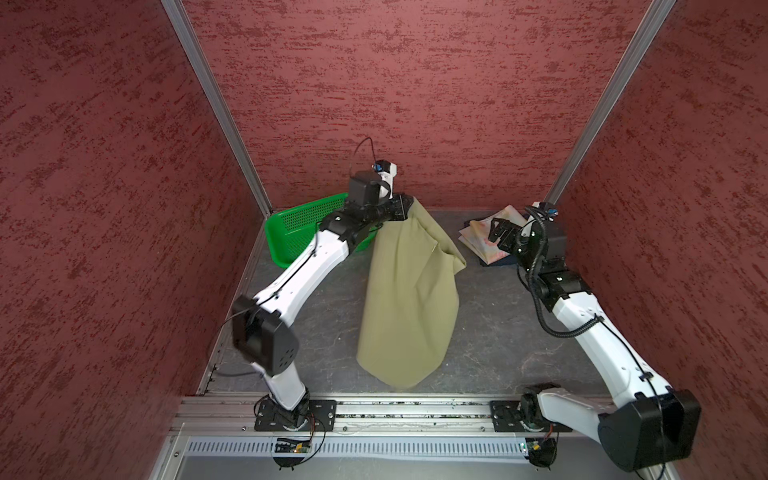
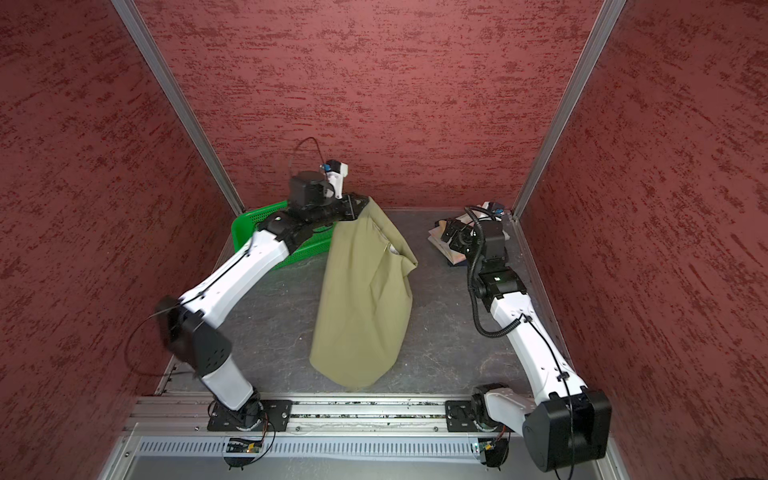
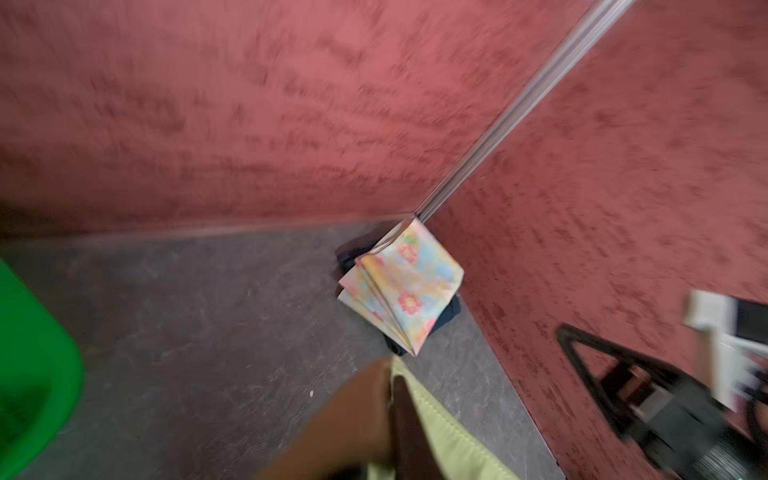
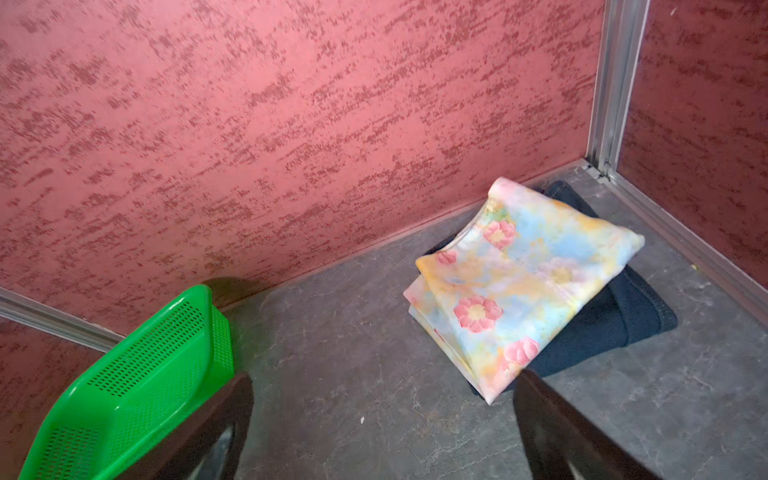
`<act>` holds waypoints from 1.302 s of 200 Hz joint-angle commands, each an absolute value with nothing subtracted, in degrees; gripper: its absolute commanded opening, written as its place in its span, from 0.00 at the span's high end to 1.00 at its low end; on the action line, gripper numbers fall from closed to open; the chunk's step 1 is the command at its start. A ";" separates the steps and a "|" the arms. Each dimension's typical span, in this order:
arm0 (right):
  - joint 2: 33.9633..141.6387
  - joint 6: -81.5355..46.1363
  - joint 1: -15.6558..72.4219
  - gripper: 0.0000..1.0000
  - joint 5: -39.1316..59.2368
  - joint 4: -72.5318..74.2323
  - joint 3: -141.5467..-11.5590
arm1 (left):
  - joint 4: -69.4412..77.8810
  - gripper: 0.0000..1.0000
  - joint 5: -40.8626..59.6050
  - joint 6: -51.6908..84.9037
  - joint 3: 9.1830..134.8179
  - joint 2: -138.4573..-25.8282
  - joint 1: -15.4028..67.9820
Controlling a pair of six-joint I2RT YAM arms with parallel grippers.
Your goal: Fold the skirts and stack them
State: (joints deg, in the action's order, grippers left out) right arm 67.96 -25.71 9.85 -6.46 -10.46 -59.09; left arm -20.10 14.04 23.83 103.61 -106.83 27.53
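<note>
Our left hand [image 1: 407, 206] pinched the olive skirt [image 1: 409, 299] by a top corner, hem resting on the counter [image 1: 498, 332]. Our right hand [image 4: 382, 380] (spread wide, near the floral skirt [image 4: 523, 274] stacked on the denim skirt [image 4: 615, 316]) should, we judged, catch the other corner.

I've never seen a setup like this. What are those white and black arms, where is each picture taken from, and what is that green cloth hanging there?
Those are two robot arms bolted to a rail, each ending in a two-fingered gripper. Two pictures look down from a paired camera overhead and are almost identical. The other two come from small cameras on the arms' wrists. The left gripper appears to pinch the top of a plain olive-green cloth skirt, which hangs with its lower end on the grey table. The right gripper is open and empty, above a folded pastel floral skirt lying on a folded dark blue denim skirt in the far right corner. A green perforated plastic basket sits at the far left.
</note>
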 commanded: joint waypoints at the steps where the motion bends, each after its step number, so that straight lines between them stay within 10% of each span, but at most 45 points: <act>1: 70.21 -26.19 9.67 0.01 -4.56 -12.96 -58.38 | -25.45 0.16 17.38 24.55 115.72 -117.11 26.04; 11: 71.50 -26.10 9.60 0.01 -3.60 -13.27 -58.19 | -26.67 0.00 17.31 23.99 119.06 -119.13 26.36; 129: 91.81 -32.34 10.44 0.03 11.09 -2.23 -56.14 | -29.72 0.01 2.64 17.32 75.56 -91.23 24.85; 260: 87.68 -30.06 13.56 0.03 9.59 -1.93 -53.33 | -23.50 0.00 -3.07 25.11 69.65 -100.99 2.46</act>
State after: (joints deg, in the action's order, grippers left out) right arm 89.65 -31.05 13.32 10.28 -2.85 -53.91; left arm -25.69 -1.96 23.68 67.09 -98.32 5.15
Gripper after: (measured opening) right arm 0.968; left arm 0.995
